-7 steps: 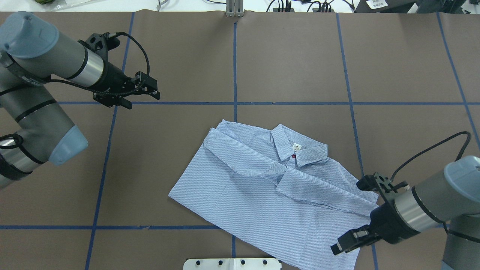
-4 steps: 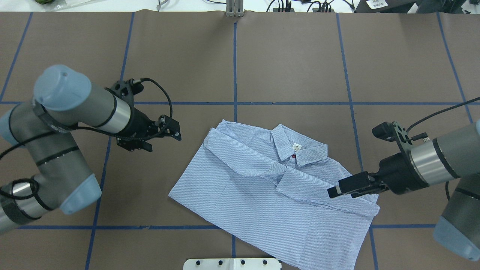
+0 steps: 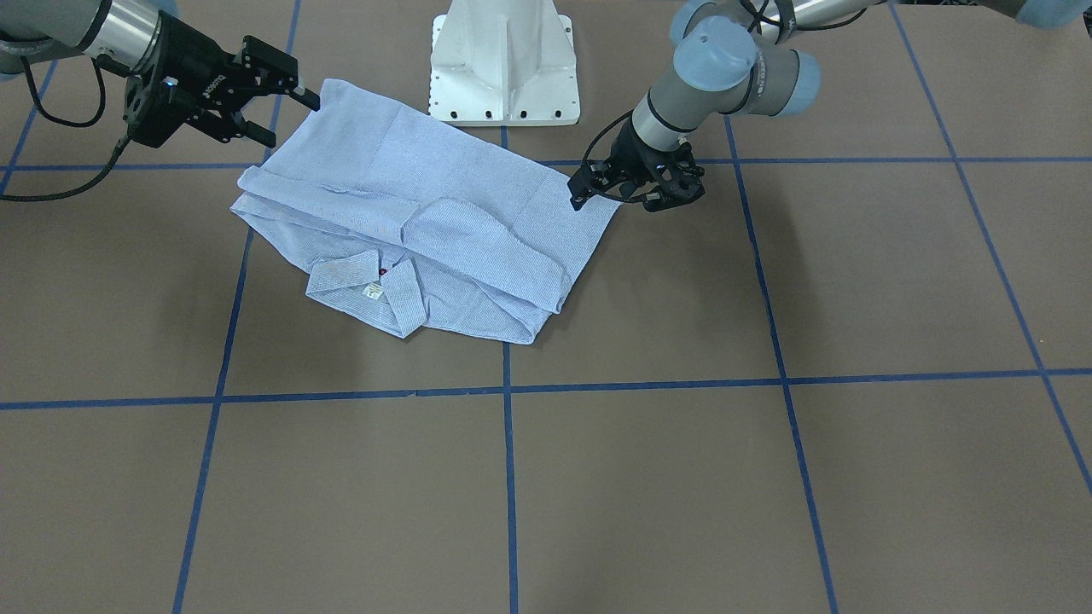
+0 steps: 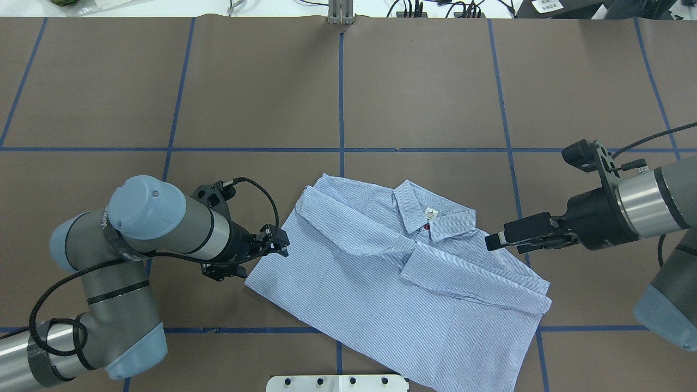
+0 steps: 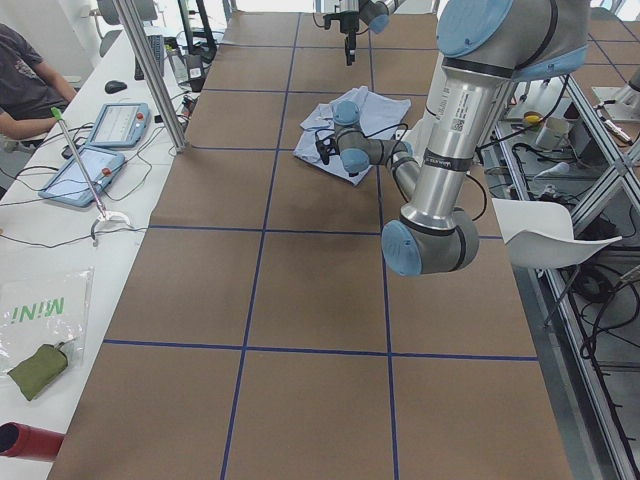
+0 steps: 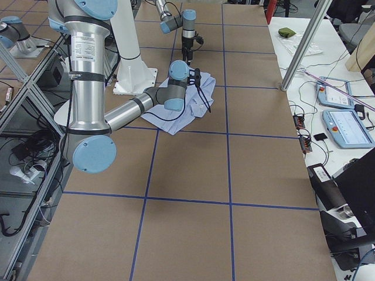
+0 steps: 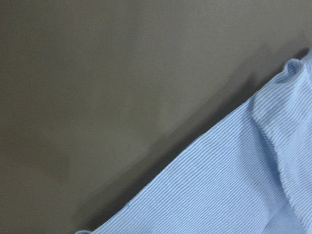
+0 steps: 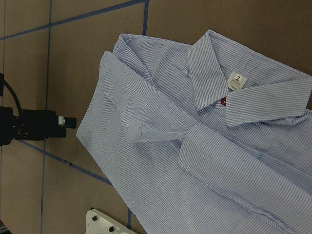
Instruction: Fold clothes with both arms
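Note:
The light blue striped shirt (image 4: pixel 381 283) lies flat on the brown table, collar (image 4: pixel 430 215) pointing away from me and both sleeves folded across the chest. My left gripper (image 4: pixel 282 246) is low beside the shirt's left side edge and looks open with nothing between its fingers. In the front-facing view the left gripper (image 3: pixel 582 193) sits right at the cloth's corner. The left wrist view shows only the shirt (image 7: pixel 234 190) edge on bare table. My right gripper (image 4: pixel 503 243) is open by the right shoulder, above the cloth. From across the table, the right gripper (image 3: pixel 290 115) holds nothing.
The white pedestal base (image 4: pixel 337 383) stands at the table's near edge, just behind the shirt's hem. Blue tape lines (image 4: pixel 341 98) grid the brown table. In the exterior left view a seated person (image 5: pixel 22 80) and tablets (image 5: pixel 120 122) are at a side bench.
The left arm swung in from the far left and came down beside the shirt's left edge. The right gripper moved from the hem corner up to the shoulder. The shirt has not shifted.

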`<state>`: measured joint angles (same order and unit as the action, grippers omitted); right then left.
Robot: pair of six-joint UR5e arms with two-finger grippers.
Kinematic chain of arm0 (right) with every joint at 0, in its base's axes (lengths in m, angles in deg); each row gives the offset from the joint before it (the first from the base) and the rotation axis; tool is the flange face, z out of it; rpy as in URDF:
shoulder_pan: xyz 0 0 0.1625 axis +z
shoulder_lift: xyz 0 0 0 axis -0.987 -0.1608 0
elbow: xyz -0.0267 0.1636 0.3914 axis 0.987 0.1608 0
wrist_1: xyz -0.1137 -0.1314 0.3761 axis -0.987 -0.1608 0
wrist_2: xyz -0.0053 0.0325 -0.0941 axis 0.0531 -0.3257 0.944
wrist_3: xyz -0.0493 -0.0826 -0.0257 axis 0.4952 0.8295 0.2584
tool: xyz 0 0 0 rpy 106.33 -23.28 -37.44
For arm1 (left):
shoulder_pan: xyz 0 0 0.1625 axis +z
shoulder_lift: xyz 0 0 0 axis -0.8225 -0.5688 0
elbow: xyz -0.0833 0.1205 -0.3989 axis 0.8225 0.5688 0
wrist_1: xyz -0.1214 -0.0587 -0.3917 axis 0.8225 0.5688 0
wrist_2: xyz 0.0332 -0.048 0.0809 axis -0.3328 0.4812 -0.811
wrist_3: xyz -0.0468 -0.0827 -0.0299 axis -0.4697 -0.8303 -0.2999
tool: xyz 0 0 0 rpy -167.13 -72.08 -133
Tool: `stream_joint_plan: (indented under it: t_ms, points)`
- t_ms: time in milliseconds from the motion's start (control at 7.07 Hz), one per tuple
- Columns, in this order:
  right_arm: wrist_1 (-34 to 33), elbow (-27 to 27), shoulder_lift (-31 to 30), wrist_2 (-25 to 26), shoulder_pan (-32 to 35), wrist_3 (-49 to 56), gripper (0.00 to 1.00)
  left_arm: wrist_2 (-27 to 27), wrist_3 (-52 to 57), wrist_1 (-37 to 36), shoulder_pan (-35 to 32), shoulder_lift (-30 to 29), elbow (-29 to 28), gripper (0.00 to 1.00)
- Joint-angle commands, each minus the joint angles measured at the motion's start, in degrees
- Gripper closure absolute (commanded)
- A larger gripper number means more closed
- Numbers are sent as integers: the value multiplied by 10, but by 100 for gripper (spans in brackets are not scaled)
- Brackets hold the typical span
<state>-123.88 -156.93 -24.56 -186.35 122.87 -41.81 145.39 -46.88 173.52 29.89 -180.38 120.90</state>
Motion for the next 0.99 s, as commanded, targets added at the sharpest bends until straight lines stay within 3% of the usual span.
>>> stream_joint_plan:
  t_ms: [0,283,566,849]
  points:
    - [-1,2,0,0,1,-1,0,-6,-9,-4,11,14,-3,1]
    - [-1,2,0,0,1,0,0,-7,-10,-14,18,16,-3,1]
    - [-2,3,0,0,2,0,0,-9,-10,-17,26,13,-10,14]
    - [-3,4,0,-1,2,-1,0,-11,-10,-18,30,9,-18,18]
